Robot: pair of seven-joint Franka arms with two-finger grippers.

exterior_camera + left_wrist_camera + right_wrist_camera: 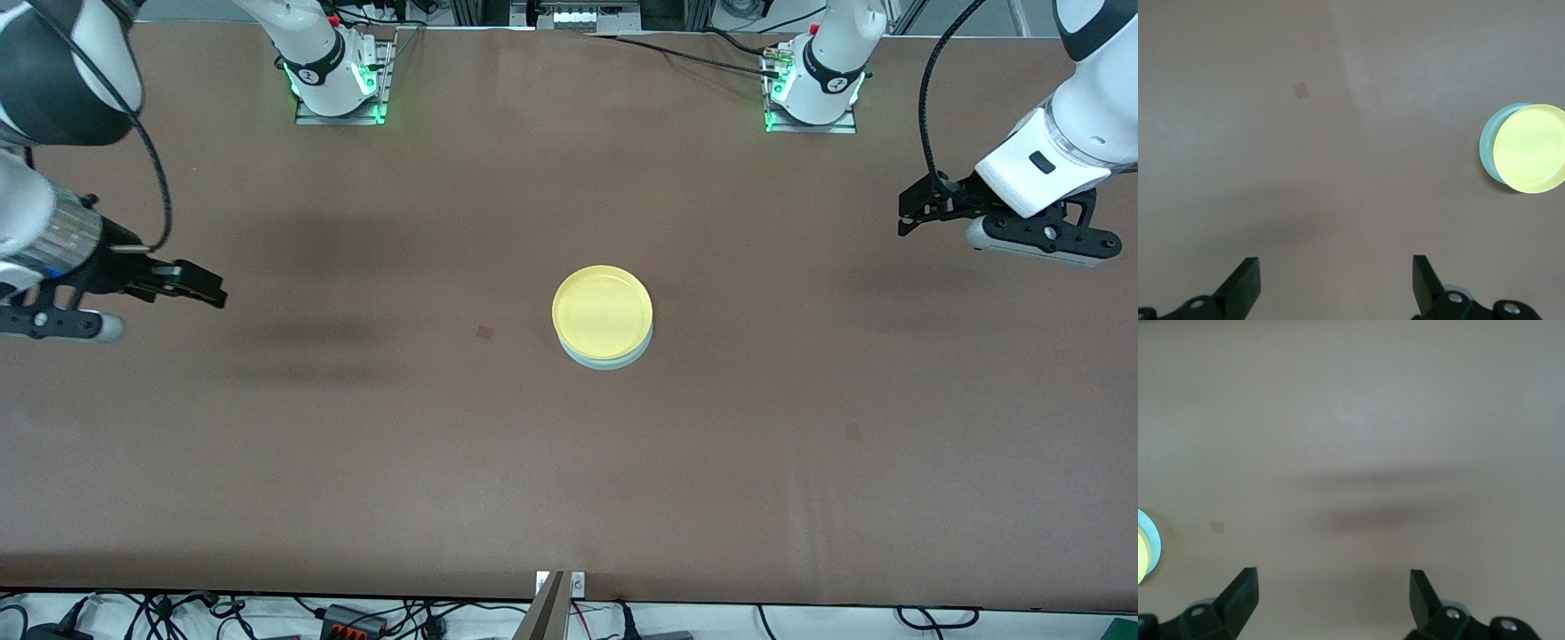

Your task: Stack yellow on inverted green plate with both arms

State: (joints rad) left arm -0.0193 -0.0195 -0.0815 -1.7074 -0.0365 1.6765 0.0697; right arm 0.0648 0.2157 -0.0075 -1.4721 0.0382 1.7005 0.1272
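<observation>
Looking at the frame's centre, I see yellow [602,310] resting on the green plate [608,359], slightly off-centre. My left gripper [909,213], upper right of the frame, and right gripper [206,291], at its left edge, both hang spread and empty over bare table [800,462]. That overhang could let yellow slide if I nudge it.

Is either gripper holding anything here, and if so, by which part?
Nothing is held. The left gripper and right gripper hang open and empty over bare table, away from the yellow plate stacked on the green plate.
</observation>
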